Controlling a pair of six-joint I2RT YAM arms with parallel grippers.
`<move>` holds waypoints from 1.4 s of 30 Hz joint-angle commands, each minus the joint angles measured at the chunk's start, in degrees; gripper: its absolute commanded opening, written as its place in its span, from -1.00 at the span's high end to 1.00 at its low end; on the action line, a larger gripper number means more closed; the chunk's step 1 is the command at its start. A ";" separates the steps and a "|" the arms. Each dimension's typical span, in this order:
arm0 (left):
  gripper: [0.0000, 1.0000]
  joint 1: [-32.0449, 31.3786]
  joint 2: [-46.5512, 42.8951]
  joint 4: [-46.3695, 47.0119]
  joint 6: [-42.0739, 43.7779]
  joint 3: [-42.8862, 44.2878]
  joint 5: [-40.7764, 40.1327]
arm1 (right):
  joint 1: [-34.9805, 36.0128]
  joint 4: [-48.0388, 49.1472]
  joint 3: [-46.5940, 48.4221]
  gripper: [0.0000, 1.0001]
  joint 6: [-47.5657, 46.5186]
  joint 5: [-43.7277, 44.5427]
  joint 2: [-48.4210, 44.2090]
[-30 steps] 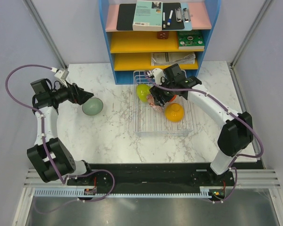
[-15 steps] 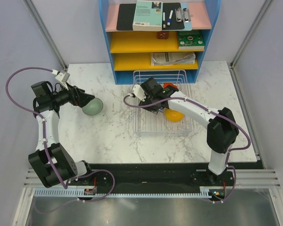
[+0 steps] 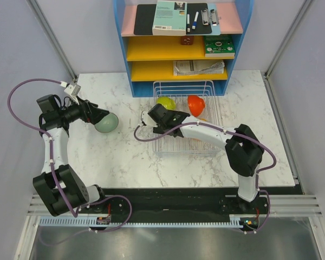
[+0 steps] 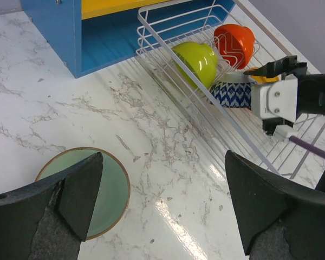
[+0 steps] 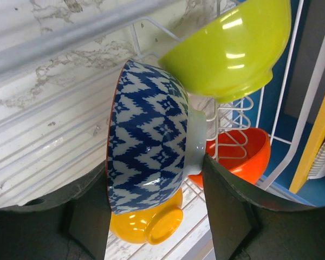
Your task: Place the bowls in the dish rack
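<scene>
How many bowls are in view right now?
5. The lime-green bowl, red-orange bowl and yellow-orange bowl sit in the dish rack. The blue-patterned bowl is held over it in the right gripper. The mint bowl is on the table. The arm may hide others.

Blue-white zigzag bowl [image 5: 146,135], lime-green bowl [image 5: 227,49]

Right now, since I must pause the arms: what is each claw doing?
Left claw: open, empty.
Right claw: closed on the blue bowl.
</scene>
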 commanded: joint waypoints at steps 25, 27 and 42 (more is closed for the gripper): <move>-0.99 0.16 -3.86 2.83 -1.24 -0.85 0.52 | 4.05 8.46 -8.91 -0.94 -1.75 1.64 -0.53; -0.99 0.25 -3.86 2.83 -1.16 -0.94 0.43 | 4.14 8.19 -8.83 -0.95 -1.48 0.85 -0.70; -0.99 0.34 -4.74 2.83 -0.81 -1.20 0.25 | 4.06 2.92 -3.64 -0.95 1.33 -2.24 -5.53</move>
